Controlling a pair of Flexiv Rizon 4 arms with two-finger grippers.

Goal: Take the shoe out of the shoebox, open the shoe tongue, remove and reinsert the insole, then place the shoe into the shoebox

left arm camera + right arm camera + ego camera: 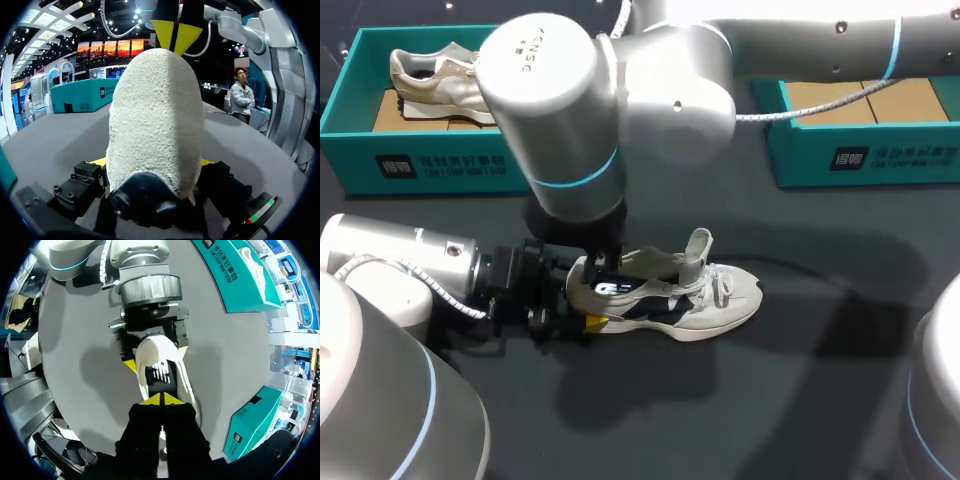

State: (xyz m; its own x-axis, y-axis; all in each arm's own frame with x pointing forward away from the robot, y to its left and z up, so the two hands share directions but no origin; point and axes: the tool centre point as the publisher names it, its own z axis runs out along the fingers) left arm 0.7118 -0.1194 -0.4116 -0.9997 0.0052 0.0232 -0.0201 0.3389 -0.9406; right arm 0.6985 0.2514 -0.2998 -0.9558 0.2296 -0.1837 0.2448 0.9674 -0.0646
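Observation:
A white sneaker point(720, 300) with dark side panels lies on its sole on the dark table, toe to the right and tongue point(698, 248) standing up. My left gripper point(583, 300) comes in low from the left and is shut on the shoe's heel point(155, 110), one yellow-tipped finger on each side. From above, my right gripper point(162, 400) hangs over the shoe's mouth with its tips pressed together. It is just over the black insole point(160, 376), and nothing shows between its tips. The same tips point(175, 35) appear above the heel in the left wrist view.
A teal shoebox point(360, 150) at the back left holds another pale shoe point(435, 85). A second teal shoebox point(860, 150) stands at the back right with cardboard showing inside. My right arm's bulky elbow point(570, 110) hangs over the table's middle.

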